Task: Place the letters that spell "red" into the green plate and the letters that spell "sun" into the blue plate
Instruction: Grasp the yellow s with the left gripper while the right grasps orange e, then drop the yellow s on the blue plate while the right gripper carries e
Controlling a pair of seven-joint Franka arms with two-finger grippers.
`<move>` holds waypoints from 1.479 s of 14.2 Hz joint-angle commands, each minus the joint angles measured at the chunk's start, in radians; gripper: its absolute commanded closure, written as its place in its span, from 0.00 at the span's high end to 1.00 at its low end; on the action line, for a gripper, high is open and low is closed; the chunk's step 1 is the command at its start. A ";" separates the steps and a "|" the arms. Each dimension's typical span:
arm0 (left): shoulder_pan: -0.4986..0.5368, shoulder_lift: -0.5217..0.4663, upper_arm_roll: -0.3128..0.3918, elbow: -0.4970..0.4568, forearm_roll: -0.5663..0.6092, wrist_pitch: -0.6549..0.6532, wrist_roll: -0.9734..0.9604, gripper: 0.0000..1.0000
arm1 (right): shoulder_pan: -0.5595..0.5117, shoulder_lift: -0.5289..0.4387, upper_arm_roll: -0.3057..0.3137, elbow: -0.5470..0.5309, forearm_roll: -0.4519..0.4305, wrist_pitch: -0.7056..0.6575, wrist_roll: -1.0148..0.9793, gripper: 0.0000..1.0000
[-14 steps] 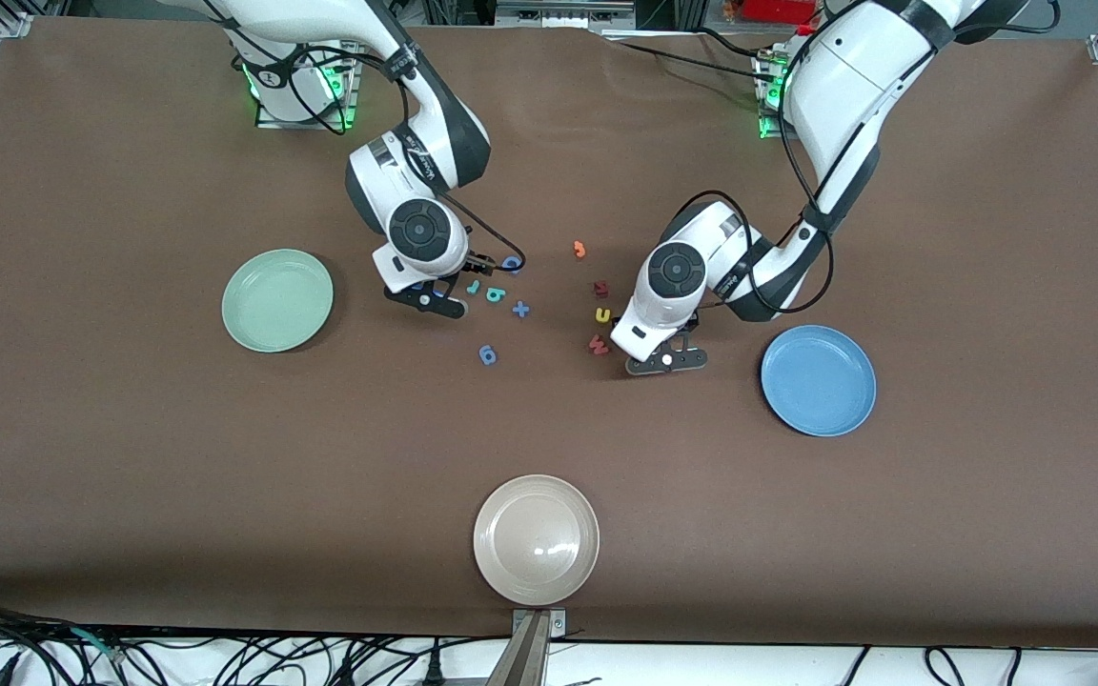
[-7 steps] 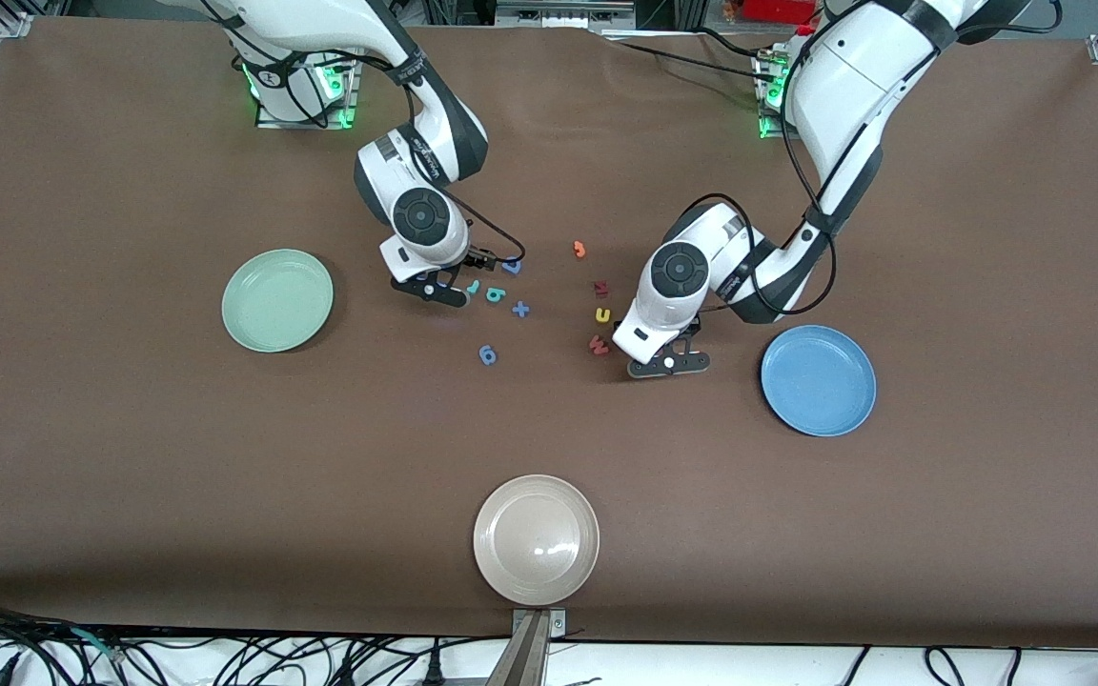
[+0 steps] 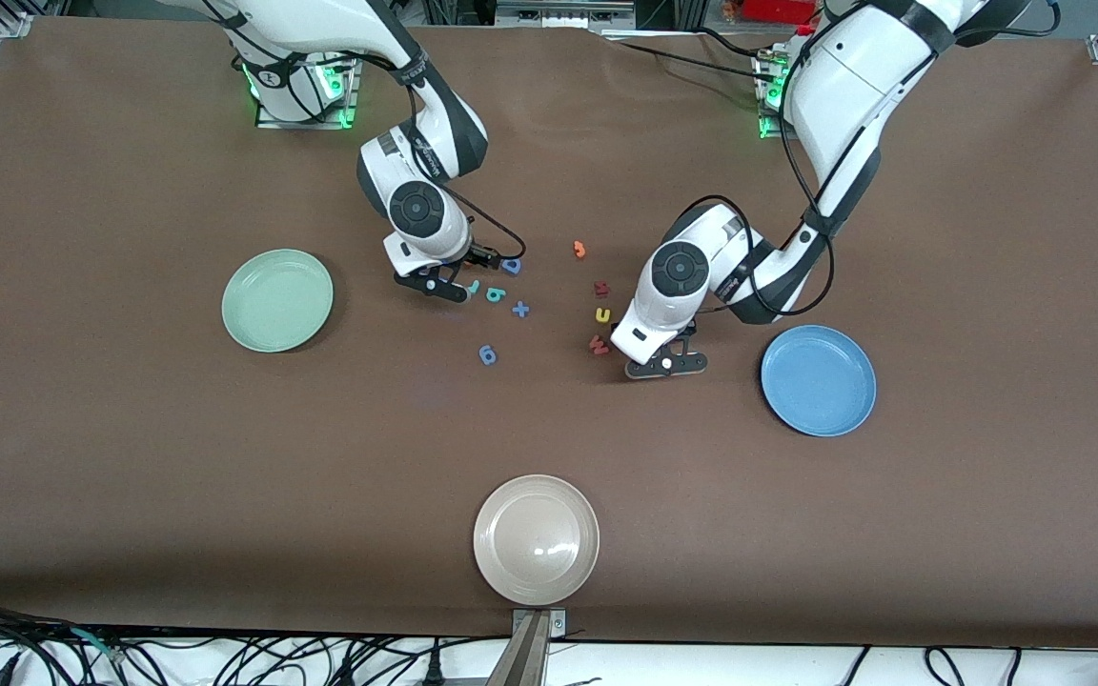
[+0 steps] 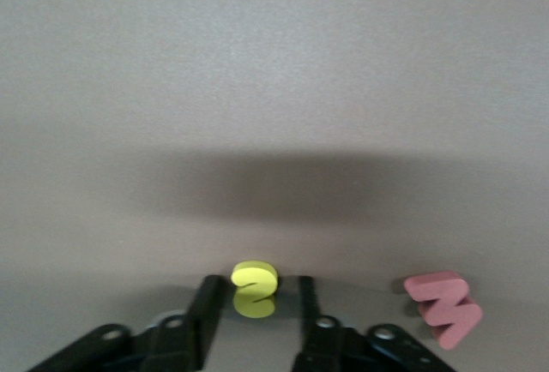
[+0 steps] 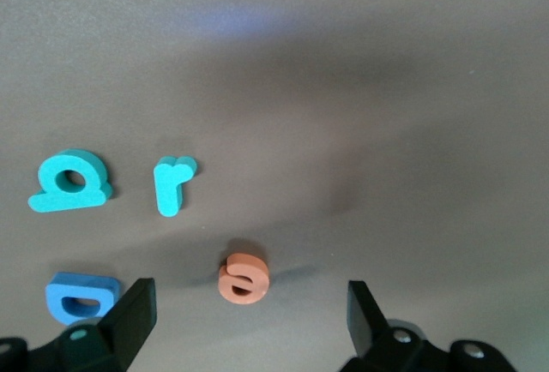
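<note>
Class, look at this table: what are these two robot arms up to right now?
They are sorting foam letters into plates. The left tool is down on the table with the yellow "s" between its fingers. The right tool is open around the orange "e". The green plate and blue plate hold nothing yet.

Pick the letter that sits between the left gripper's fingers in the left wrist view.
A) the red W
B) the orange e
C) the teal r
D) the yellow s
D: in the left wrist view the yellow s stands between the left gripper fingers, while the red W lies off to one side.
</note>
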 commanded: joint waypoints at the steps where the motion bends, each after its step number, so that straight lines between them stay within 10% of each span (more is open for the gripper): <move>1: 0.010 -0.002 0.002 -0.006 0.032 -0.004 -0.012 0.04 | -0.002 -0.019 0.010 -0.035 0.022 0.040 0.009 0.91; 10: 0.111 -0.163 -0.001 0.022 -0.059 -0.219 0.246 0.01 | -0.002 0.007 0.022 -0.033 0.040 0.098 0.009 0.73; 15: 0.272 -0.185 0.005 0.027 -0.044 -0.273 0.537 0.02 | -0.002 0.007 0.022 -0.034 0.040 0.098 0.009 0.47; 19: 0.414 -0.162 0.008 0.027 -0.042 -0.254 0.725 0.02 | -0.002 0.004 0.022 -0.034 0.040 0.093 0.014 0.04; 21: 0.441 -0.131 0.011 0.024 -0.009 -0.233 0.729 0.02 | -0.002 -0.003 0.022 -0.033 0.040 0.087 0.014 0.02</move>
